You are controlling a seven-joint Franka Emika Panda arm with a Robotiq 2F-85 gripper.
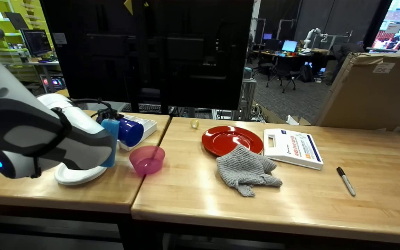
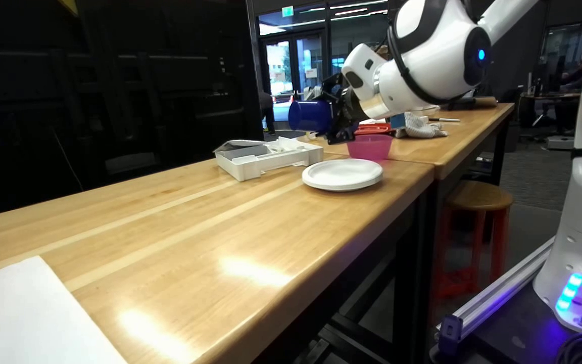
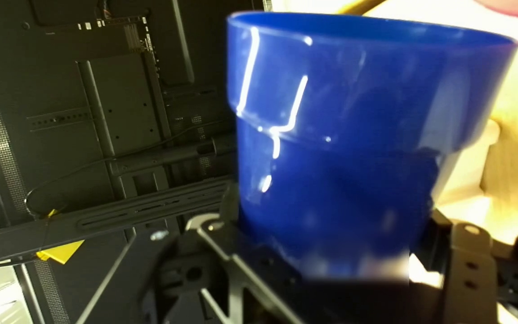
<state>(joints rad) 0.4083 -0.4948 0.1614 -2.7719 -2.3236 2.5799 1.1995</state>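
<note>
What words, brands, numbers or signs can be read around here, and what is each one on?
"ANSI First Aid Kit": red letters on the white case.
Smaller print on that case: too small to read.
Box label on the cardboard box: too small.
Panel label on the black panel: too small.
Green sign and posted paper by the glass doors: too small.
Blue cup: no writing visible.

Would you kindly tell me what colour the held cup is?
The cup is glossy deep blue, showing best in the wrist view.
</note>
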